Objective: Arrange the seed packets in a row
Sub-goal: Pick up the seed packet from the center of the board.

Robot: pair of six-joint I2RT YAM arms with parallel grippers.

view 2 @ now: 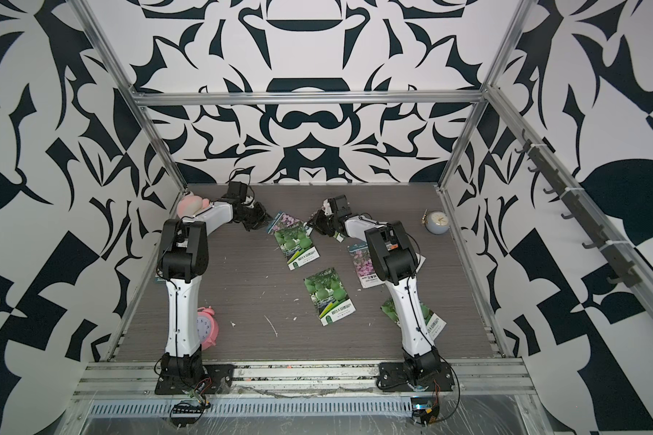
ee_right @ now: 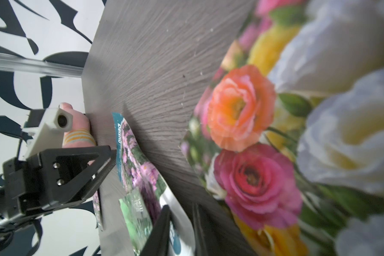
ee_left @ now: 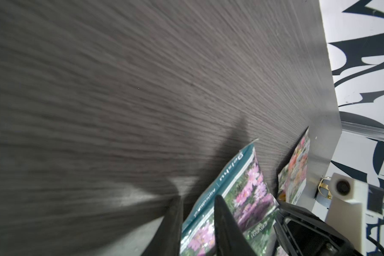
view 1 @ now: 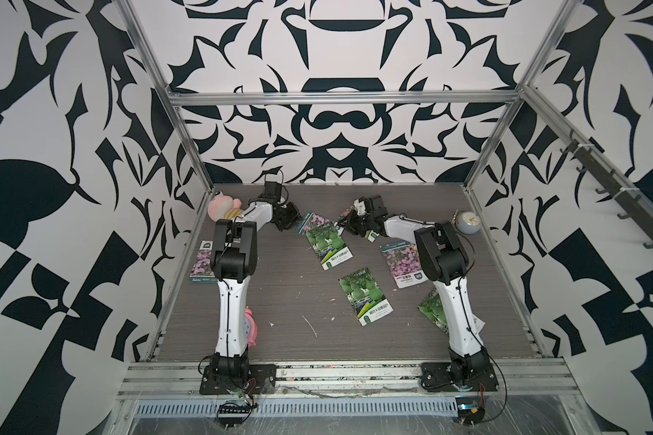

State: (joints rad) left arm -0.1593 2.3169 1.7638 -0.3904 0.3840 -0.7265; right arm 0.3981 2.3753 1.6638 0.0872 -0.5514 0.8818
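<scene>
Left gripper (ee_left: 197, 199) astride the raised purple flower packet (ee_left: 248, 184), right gripper (ee_right: 181, 208) over a white packet end (ee_right: 183, 223), both jaws narrow, cannot tell whether either clamps.

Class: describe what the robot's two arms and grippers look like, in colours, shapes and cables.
Both the left arm and the right arm have white, tapered shell links joined by boxy black joint housings, on black base plates. Thin black cables run along them. The left gripper and right gripper are black, with angular, wedge-shaped fingers; a white camera block sits at each wrist.
</scene>
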